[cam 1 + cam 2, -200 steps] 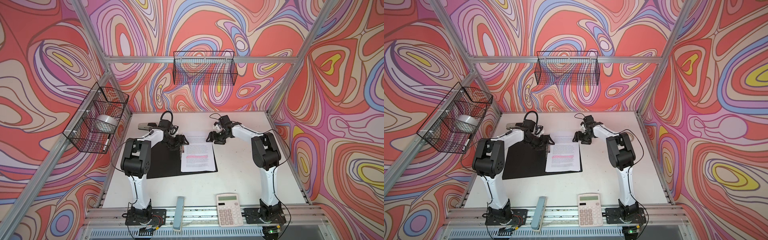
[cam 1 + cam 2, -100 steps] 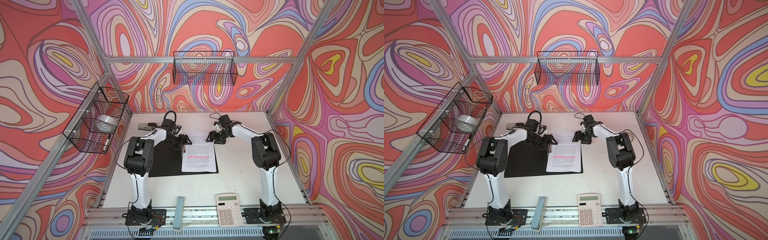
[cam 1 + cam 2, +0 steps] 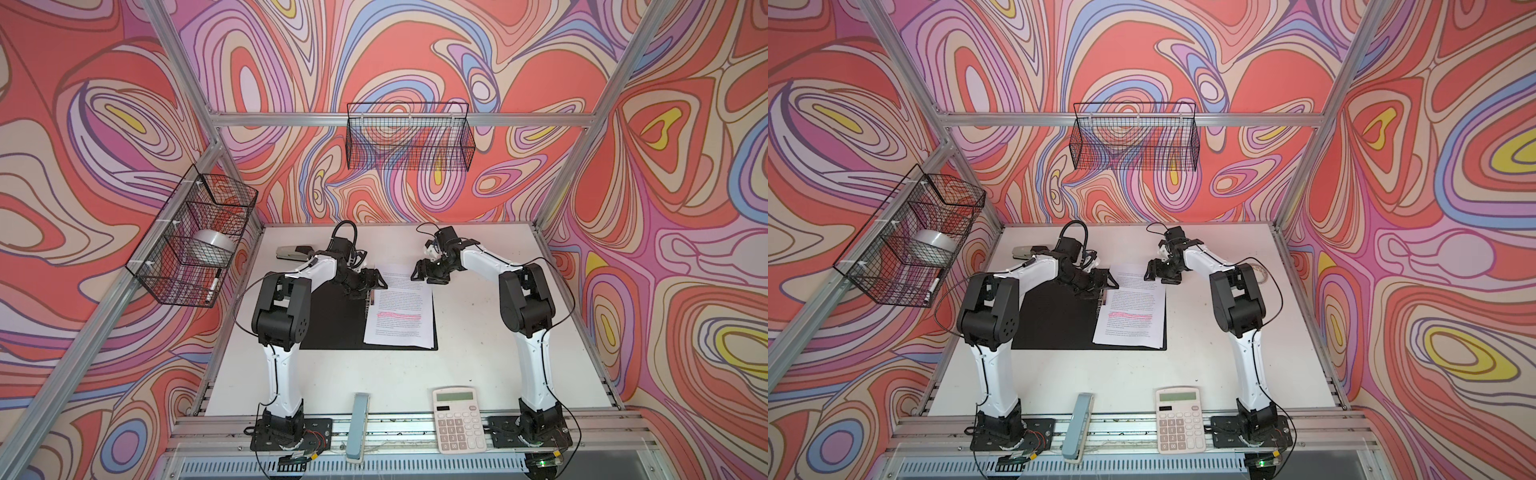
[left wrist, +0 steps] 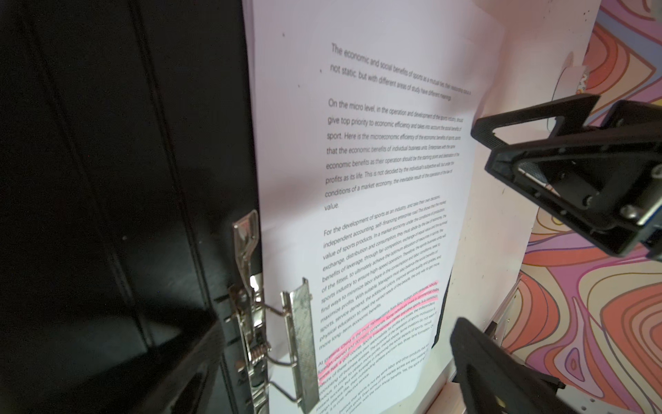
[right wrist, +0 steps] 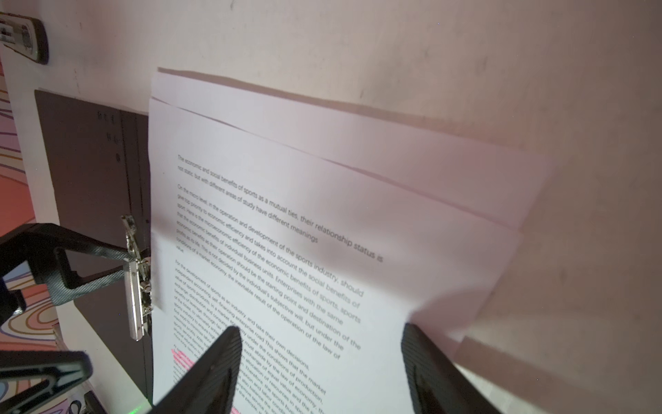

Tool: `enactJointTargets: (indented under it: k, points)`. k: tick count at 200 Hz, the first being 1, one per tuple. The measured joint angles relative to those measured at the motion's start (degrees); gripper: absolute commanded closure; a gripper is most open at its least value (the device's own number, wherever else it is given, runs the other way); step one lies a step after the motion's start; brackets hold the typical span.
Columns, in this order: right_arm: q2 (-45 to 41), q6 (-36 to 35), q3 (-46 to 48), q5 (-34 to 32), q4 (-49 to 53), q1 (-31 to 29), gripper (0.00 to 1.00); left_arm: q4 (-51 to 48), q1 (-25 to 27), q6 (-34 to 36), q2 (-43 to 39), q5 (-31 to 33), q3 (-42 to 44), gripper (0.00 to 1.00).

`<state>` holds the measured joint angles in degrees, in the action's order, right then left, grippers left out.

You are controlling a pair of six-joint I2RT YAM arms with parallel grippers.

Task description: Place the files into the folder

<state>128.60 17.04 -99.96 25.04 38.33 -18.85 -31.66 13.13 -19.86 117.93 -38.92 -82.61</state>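
Files [image 3: 400, 309]: lying on folder [image 3: 332, 324], right half; long axis pointing away from the arm bases.
Left gripper [image 3: 369, 286]: gaping wide at clip [image 4: 299, 333], left of the files; nearer arm.
Right gripper [image 3: 426, 276]: hanging open, empty, over the far edge.

Files [image 3: 399, 309] on the folder [image 3: 332, 324], right half

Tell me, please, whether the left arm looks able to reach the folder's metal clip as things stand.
Probably yes: the left gripper hangs open at the metal clip, one finger seemingly at its lever, nothing in between. The right gripper sits apart, over the files' far end.
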Motion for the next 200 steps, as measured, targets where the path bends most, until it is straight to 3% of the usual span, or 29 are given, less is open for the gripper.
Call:
enactJointTargets:
  k: [77,200]
  points:
    - [-3.91,2.4,1.57,-7.32,-0.48,1.46,0.24,-2.84,-0.81,2.1,-3.13,1.51,0.0,0.0]
    - [2.19,2.89,-3.19,-1.86,-0.35,2.64,0.25,-2.89,-0.81,2.27,-3.04,1.42,0.0,0.0]
